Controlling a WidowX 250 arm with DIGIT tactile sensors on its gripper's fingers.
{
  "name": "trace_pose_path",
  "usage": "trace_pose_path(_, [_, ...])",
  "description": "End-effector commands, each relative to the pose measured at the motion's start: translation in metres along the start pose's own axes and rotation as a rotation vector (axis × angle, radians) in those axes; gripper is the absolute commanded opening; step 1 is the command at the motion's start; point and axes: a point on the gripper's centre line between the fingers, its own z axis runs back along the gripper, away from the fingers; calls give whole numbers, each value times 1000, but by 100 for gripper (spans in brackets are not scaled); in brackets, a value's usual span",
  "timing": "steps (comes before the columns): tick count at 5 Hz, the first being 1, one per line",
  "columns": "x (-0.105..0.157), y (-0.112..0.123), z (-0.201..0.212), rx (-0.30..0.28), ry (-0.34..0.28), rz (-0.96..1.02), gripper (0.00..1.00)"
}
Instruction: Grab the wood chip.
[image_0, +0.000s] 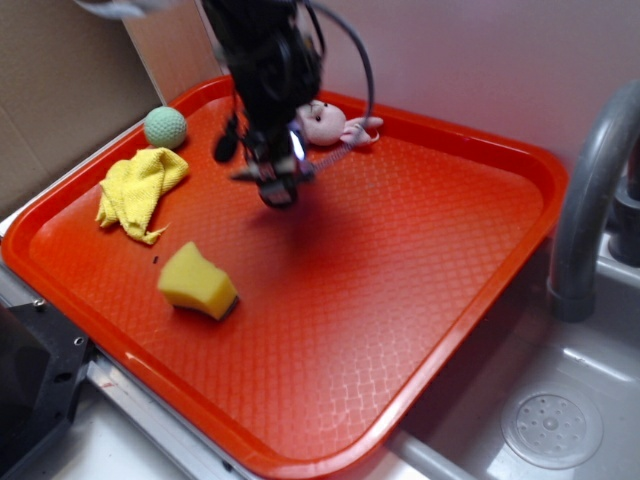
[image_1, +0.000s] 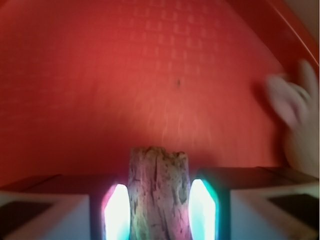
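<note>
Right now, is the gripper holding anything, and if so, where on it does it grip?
Yes: the gripper holds the wood chip, fingers pressed against its two long sides, one end sticking out past the tips.

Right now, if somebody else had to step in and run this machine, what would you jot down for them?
Claw: shut on the wood chip, which sits upright between the two glowing fingers in the wrist view.
Position: the claw hangs over the far middle of the red tray, and seems lifted off its surface, near the pink plush bunny.
Elsewhere on the tray: yellow sponge at the near left, yellow cloth and green ball at the far left. None touches the claw.
Done: the chip is grabbed.
Left: nothing but keeping the hold; the grip looks centred.
</note>
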Motion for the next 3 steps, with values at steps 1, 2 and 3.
trace_pose_path(1, [-10, 4, 125, 99, -123, 497, 0])
trace_pose_path(2, [-6, 17, 175, 50, -75, 717, 0])
trace_pose_path(3, [-5, 21, 163, 45, -67, 746, 0])
